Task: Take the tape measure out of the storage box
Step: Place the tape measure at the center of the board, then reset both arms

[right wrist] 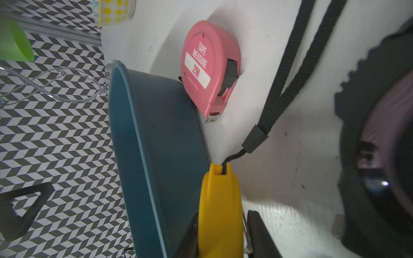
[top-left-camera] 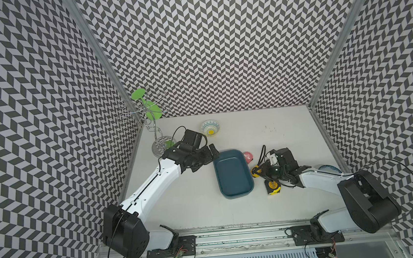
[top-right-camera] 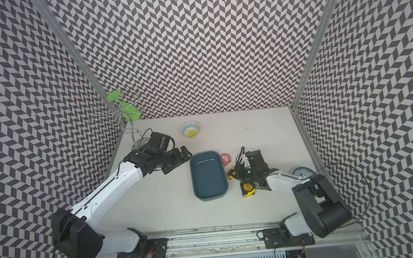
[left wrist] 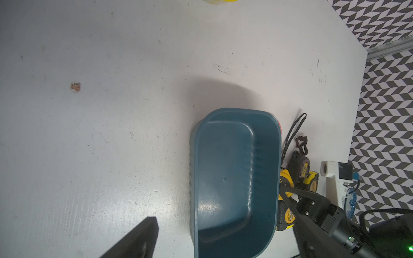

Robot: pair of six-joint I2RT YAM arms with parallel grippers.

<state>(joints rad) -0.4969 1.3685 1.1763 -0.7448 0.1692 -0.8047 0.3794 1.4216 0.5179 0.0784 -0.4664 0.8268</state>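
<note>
1. Right tool (right wrist: 221, 236) grips yellow tape (right wrist: 220, 201), just outside box's (right wrist: 156, 138) right wall.
2. Four more tapes on bench (top-left-camera: 181, 200) nearby: pink (right wrist: 207, 67), two black-yellow (top-left-camera: 273, 187), dark (left wrist: 299, 164).
3. Left tool (top-left-camera: 205, 159) wide open.
4. Counts: five tapes, one box.

You have a white, scuffed tabletop (top-left-camera: 194, 207); the storage box (top-left-camera: 232, 175) stands on it near the middle; a pink tape measure (top-left-camera: 247, 155) lies just beside the box's far right corner; a yellow-and-black tape measure (top-left-camera: 273, 187) lies right of the box, nearer the front; a patterned bowl (top-left-camera: 210, 128) sits at the back; a wire stand (top-left-camera: 160, 146) occupies the back left corner; a blue plate (top-left-camera: 330, 168) shows at the right edge.
</note>
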